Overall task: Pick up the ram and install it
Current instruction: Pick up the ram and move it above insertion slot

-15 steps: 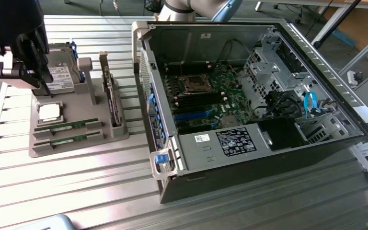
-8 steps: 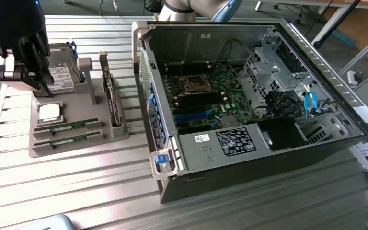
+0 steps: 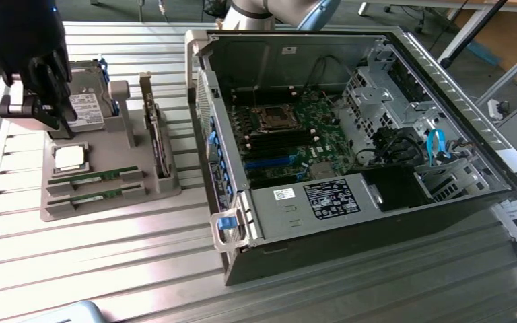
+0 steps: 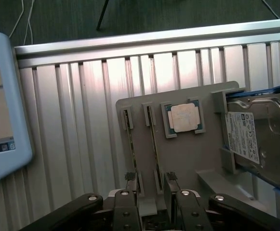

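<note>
Two ram sticks, thin green boards, stand on edge in the slots of a grey holder tray (image 3: 106, 202): one ram stick (image 3: 92, 176) and a second (image 3: 86, 197) beside it. In the wrist view they run as narrow strips, one ram stick (image 4: 152, 139) and the other (image 4: 128, 139). My gripper (image 3: 45, 108) hangs open above the tray's far end, near the hard drive, holding nothing. Seen from the wrist, the gripper (image 4: 152, 182) has its black fingertips (image 4: 131, 179) lined up either side of the nearer stick's end, well above it.
The tray also holds a silver processor chip (image 3: 68, 157), a hard drive (image 3: 88, 101) and a dark expansion card (image 3: 155, 128). An open computer case (image 3: 330, 134) lies at the exterior view's right, its motherboard (image 3: 285, 141) exposed. A pale blue tablet (image 4: 0, 106) rests on the slatted table.
</note>
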You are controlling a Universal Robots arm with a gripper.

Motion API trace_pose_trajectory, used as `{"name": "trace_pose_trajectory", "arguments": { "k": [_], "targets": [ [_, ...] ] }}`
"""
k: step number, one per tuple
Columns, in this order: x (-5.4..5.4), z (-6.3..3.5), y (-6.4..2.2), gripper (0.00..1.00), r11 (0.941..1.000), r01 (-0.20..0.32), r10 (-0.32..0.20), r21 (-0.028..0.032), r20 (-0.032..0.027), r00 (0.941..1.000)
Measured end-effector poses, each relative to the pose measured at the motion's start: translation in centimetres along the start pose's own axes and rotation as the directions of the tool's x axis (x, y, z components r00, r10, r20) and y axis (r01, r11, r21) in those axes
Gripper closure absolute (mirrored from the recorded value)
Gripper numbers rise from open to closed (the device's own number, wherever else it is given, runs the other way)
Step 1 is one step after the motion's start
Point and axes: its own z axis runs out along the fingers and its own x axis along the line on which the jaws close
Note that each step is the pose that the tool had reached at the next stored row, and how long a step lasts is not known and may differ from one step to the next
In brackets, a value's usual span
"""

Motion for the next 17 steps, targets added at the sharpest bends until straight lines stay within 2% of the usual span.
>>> {"name": "trace_pose_trajectory", "arguments": {
  "k": [17],
  "targets": [
    [0.0, 1.16, -0.01, 0.64, 1.0, 0.003, -0.003, -0.0001, -0.0001, 1.0]
  ]
}}
